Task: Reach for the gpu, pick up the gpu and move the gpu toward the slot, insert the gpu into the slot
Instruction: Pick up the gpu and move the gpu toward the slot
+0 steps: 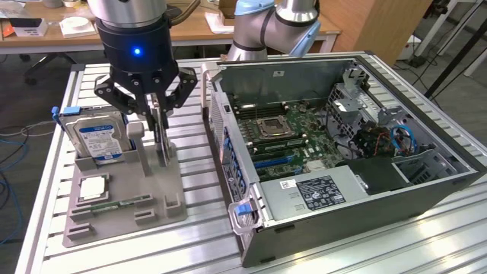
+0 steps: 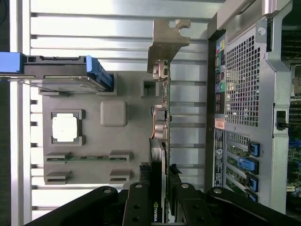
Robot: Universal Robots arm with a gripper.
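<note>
slatted metal table [image 1: 190, 240] carries a grey holder [image 1: 152, 200] at the exterior view's left and an open pc case [image 1: 343, 217] at its right, motherboard [image 1: 289, 137] exposed. the gripper [image 1: 157, 111] hangs over the holder's side nearest the case, its fingers [image 2: 138, 202] drawn in narrow and pinching the gpu [image 1: 163, 145] by its upper edge. the gpu stands upright on edge above the holder, between the hard drive [image 1: 97, 140] and the case; whether it rests in the holder i cannot tell. its silver bracket [image 2: 167, 40] juts from the far end. a cpu [image 1: 91, 187] and memory stick [image 1: 122, 204] lie in the holder.
</note>
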